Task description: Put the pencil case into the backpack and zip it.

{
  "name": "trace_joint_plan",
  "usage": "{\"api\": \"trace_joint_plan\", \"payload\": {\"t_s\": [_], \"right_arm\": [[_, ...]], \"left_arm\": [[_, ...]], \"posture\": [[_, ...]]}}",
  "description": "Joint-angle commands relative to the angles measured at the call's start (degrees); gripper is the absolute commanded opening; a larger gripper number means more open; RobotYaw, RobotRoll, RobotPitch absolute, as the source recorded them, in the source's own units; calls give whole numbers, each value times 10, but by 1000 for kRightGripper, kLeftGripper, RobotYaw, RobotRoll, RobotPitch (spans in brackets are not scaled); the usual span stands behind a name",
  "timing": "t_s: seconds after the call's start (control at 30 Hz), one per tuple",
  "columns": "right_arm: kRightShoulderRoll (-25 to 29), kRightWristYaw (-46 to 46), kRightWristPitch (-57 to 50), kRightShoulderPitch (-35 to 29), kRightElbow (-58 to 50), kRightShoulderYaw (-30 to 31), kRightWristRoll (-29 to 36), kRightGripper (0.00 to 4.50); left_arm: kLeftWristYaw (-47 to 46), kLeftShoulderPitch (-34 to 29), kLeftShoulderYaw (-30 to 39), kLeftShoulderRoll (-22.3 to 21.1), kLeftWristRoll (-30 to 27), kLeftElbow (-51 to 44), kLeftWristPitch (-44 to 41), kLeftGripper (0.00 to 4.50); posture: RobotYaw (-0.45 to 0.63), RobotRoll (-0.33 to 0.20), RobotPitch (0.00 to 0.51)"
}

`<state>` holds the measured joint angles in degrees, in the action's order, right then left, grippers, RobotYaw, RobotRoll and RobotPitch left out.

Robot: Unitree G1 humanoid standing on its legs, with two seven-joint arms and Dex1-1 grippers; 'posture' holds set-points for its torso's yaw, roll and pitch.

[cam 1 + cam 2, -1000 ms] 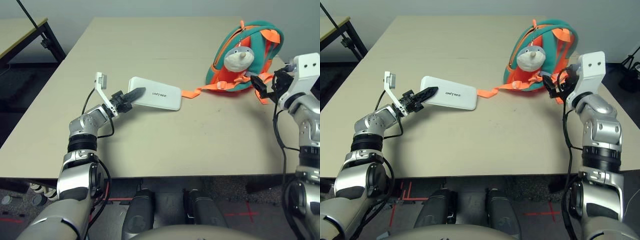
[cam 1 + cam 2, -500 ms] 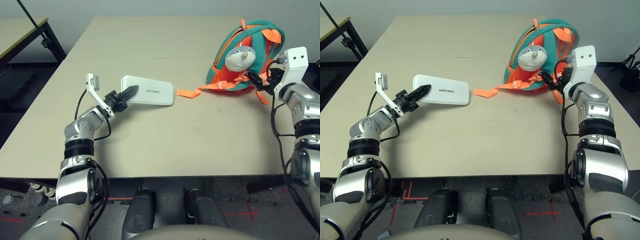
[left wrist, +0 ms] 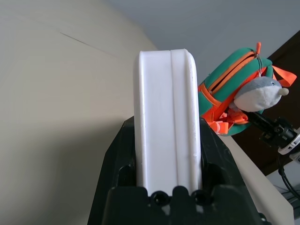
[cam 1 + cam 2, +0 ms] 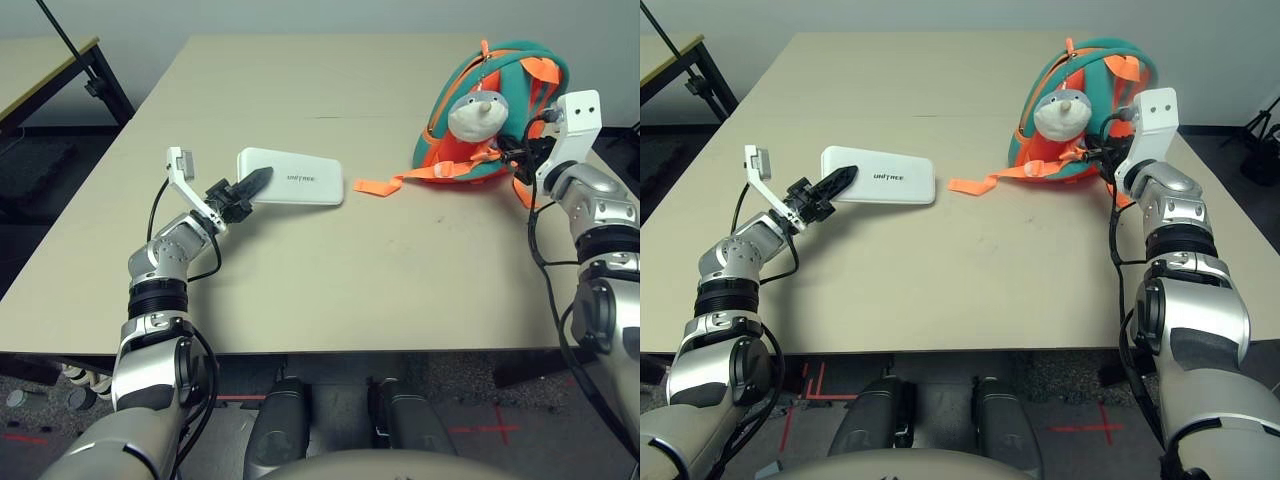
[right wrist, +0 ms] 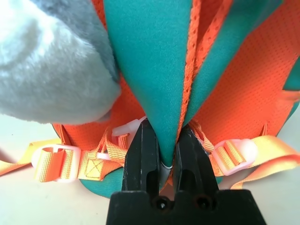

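Two fingertips (image 5: 149,140) now pinching backpack (image 5: 140,56)

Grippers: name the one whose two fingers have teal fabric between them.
The right gripper; the left gripper has the white pencil case between its fingers.

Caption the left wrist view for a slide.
White pencil case gripped between the left gripper's two black fingers, teal-and-orange backpack beyond.

Wears rounded silver shells on the left arm (image 4: 712,368) and right arm (image 4: 1210,340), broken up by dark panels and black ribbed bands (image 4: 1180,238). Trails loose black cables (image 4: 1118,285) beside white wrist brackets (image 4: 1155,122) — pierced by small holes on the right. Ends in tapered black fingers (image 3: 113,166) — with what look like round screws (image 3: 161,198) at the base.
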<state>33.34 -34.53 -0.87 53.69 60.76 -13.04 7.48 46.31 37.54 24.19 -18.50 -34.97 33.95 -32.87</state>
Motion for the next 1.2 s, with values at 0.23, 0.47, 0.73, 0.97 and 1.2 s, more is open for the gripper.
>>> {"api": "trace_joint_plan", "payload": {"t_s": [0.23, 0.47, 0.73, 0.97, 1.2], "right_arm": [[-8, -65, -37, -16, -171, 7, 40, 67], [-12, -82, -144, -48, -362, -16, 120, 67], [-1, -88, -253, -134, -566, -16, 191, 67], [-2, -60, -325, -217, -706, -32, 242, 67], [-5, -25, -388, -283, -820, -52, 310, 67]], "left_arm": [[-2, 20, 8, 8, -21, 13, 10, 1434], [-1, 29, 3, 8, -18, 29, 18, 1418], [8, 46, 2, -15, -13, 53, 19, 1417], [14, 78, 12, -33, -27, 76, 8, 1417], [42, 111, -9, -68, -15, 66, -13, 1417]], "posture": [[124, 0, 42], [106, 0, 52], [82, 0, 67], [62, 0, 74], [39, 0, 78]]}}
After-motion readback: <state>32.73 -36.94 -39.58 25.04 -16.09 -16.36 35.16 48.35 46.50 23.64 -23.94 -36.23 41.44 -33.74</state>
